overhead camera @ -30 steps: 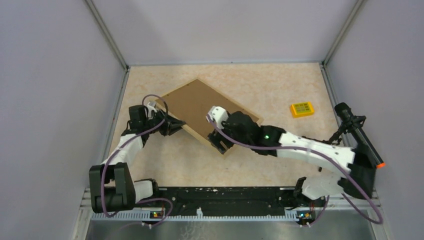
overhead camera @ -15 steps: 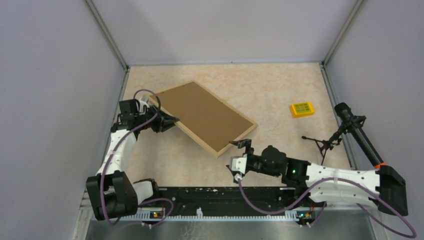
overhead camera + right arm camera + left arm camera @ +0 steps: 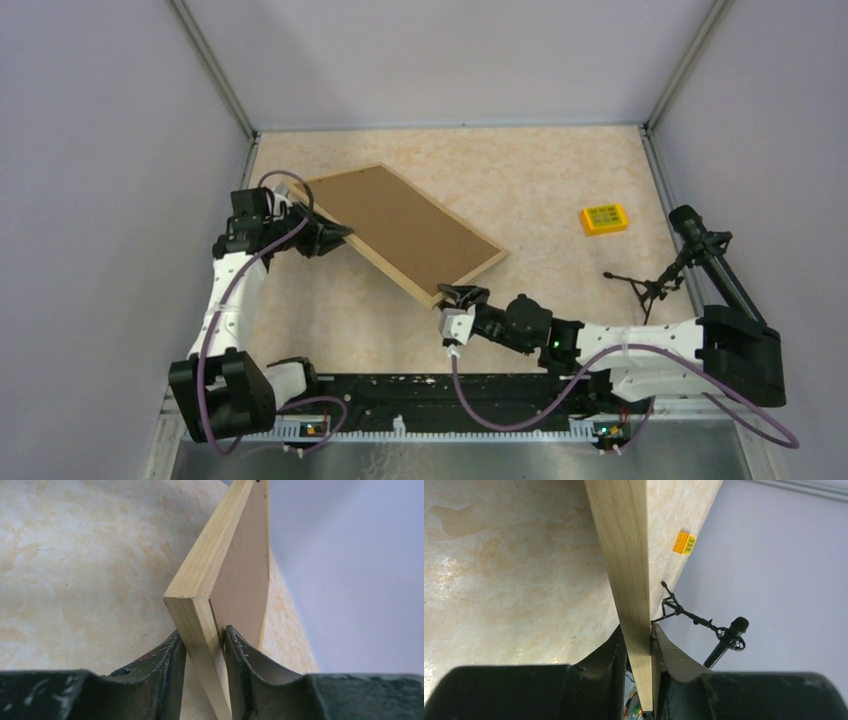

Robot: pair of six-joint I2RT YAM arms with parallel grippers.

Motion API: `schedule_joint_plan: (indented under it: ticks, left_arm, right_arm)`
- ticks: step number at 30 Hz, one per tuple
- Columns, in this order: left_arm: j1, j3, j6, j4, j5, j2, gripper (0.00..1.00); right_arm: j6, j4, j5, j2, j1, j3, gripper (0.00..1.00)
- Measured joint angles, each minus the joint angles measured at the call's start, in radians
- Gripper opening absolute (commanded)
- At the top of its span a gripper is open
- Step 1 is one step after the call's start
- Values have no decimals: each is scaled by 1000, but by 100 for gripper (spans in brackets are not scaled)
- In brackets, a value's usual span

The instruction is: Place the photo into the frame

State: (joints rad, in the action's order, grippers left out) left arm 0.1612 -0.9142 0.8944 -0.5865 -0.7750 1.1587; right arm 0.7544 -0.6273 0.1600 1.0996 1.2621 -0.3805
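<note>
Top external view: where is the frame?

— Your large, thin rectangular picture frame of light natural wood (image 3: pixel 405 232) sits at a slant on the left half of the beige marbled table (image 3: pixel 560 170). Its brown board back faces up. One corner points to the far left and another to the near middle. You cannot tell from here whether it rests flat on the table.

— And the arms?

— Your left gripper (image 3: pixel 340 235) is at the frame's long left edge, near its middle. Your right gripper (image 3: pixel 465 293) is at the near corner, with its arm stretched low along the near side of the table.

— Are the fingers on the wood?

— Yes. In the left wrist view, your two black fingers (image 3: pixel 606 652) are clamped on the pale wooden edge (image 3: pixel 626 570), one on each face with no gap showing. In the right wrist view, your fingers (image 3: pixel 167 655) pinch the frame's corner (image 3: pixel 210 585) the same way. The wood sits against one finger and the brown board against the other.

— Anything else on the table?

— A small yellow toy brick (image 3: pixel 604 218) lies on the far right, well apart from the frame. A black microphone on a little tripod (image 3: pixel 700 250) stands at the right edge, nearer than the brick. Both show past the frame in your left wrist view, the brick (image 3: pixel 685 542) beyond the microphone (image 3: pixel 729 635).
</note>
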Motion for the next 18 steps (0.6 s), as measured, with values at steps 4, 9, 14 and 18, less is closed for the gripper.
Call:
schedule_joint_plan:
  ticks: [4, 9, 14, 18]
  left_arm:
    - [0, -25, 31, -21, 35, -16, 0]
    - [2, -38, 49, -43, 51, -18, 2]
    - [5, -63, 52, -39, 62, -19, 52]
    - [4, -117, -15, -6, 68, -62, 87]
  right_arm:
    - [-32, -54, 39, 28, 1, 0, 43]
    - [-64, -93, 112, 82, 1, 0, 24]
    - [-16, -127, 172, 103, 4, -21, 0]
    - [-73, -142, 207, 86, -4, -63, 0]
